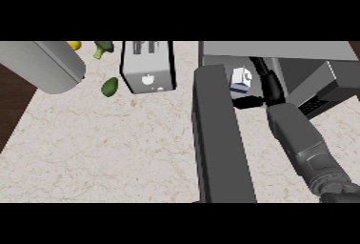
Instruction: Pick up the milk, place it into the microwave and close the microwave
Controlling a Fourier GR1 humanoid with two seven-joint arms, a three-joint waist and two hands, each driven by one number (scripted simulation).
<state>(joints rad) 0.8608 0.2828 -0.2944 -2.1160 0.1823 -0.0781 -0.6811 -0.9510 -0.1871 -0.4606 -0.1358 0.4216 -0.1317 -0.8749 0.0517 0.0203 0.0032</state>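
Observation:
The milk (240,80), a small white carton with a blue base, stands upright inside the open microwave (302,52) at the upper right. My right hand (271,90) reaches into the cavity. Its fingers (262,71) lie straight along the carton's right side and its thumb (246,101) sits just below the carton. Whether the hand touches the milk I cannot tell. The microwave door (221,143) hangs wide open, a long dark grey panel running down the middle of the view, left of my right forearm (302,143). My left hand does not show.
A silver toaster (147,66) stands at the top centre. A large grey rounded vessel (45,64) lies at the top left. Near them are a green oval fruit (110,86), a green vegetable (103,47) and a yellow item (74,45). The counter's left edge (17,119) drops off.

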